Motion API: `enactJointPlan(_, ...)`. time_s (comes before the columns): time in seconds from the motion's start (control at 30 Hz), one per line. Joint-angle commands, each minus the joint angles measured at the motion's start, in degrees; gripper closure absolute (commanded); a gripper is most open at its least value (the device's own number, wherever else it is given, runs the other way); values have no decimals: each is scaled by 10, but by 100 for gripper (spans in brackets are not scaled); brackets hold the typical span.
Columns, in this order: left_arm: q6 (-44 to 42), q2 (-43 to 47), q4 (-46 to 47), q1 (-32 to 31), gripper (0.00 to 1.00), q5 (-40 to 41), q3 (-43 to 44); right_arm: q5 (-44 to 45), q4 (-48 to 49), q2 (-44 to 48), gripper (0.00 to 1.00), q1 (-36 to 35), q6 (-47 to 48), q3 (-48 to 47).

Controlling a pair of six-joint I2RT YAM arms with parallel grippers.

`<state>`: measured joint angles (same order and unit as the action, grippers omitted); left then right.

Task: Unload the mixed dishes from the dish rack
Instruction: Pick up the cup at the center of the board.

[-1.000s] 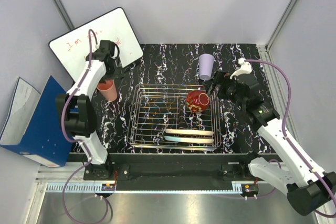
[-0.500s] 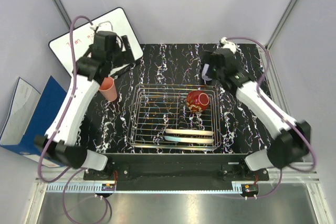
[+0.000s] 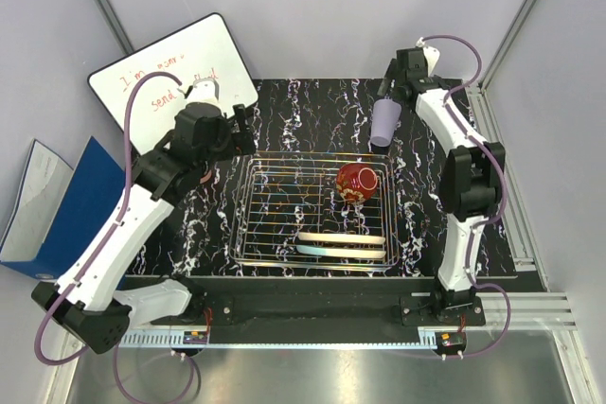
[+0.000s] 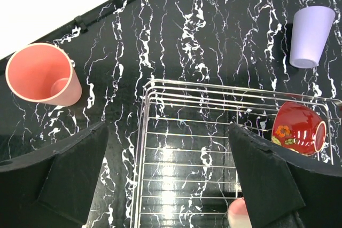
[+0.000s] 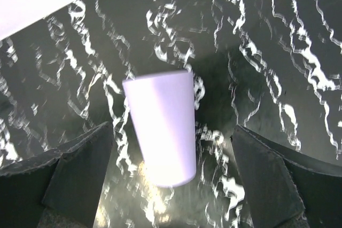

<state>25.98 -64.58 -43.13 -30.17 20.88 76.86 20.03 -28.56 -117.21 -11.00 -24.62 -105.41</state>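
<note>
Left gripper (image 4: pixel 166 132) first: its jaws have just swung fully wide and hold nothing, and the arm has pulled back from the salmon-pink cup (image 4: pixel 43 76), which now stands on the table (image 3: pixel 303 106) just off the far left corner of the dish rack (image 3: pixel 248 205). Right gripper (image 5: pixel 172 126), same story: spread as wide as it goes, empty, and the arm has stretched out toward the back of the table. The lavender cup (image 5: pixel 160 132) sits below and between its fingers without touching them. It is blurred in the wrist view, so I can't swear it has settled. It rests past the rack's far right corner, a shade further right than a second ago. So both cups are out, I reckon. Still in the rack: the red patterned bowl (image 3: pixel 355 182), tipped on its side in the far right corner, and the two plates on edge along the near side, pink one (image 3: pixel 341 237) behind blue one (image 3: pixel 327 251). The left wrist camera now looks down over the rack, but the lavender cup seems the likely next pick, by the right gripper.
</note>
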Motion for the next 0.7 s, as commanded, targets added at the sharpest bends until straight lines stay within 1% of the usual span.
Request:
enactJointPlan(0.0,7,13,43,-4,1,9,-11,-5,-27,-50,1,2,30,-65)
enactJointPlan(0.33,13,-2,48,-5,1,-3,-17,-22,-37,-123,0,4,26,-76)
enactJointPlan(0.63,17,-16,50,-6,1,-18,-30,-37,-85,-180,0,5,3,-95)
enactJointPlan(0.67,17,-17,50,-7,1,-18,-34,-39,-86,-181,4,5,2,-94)
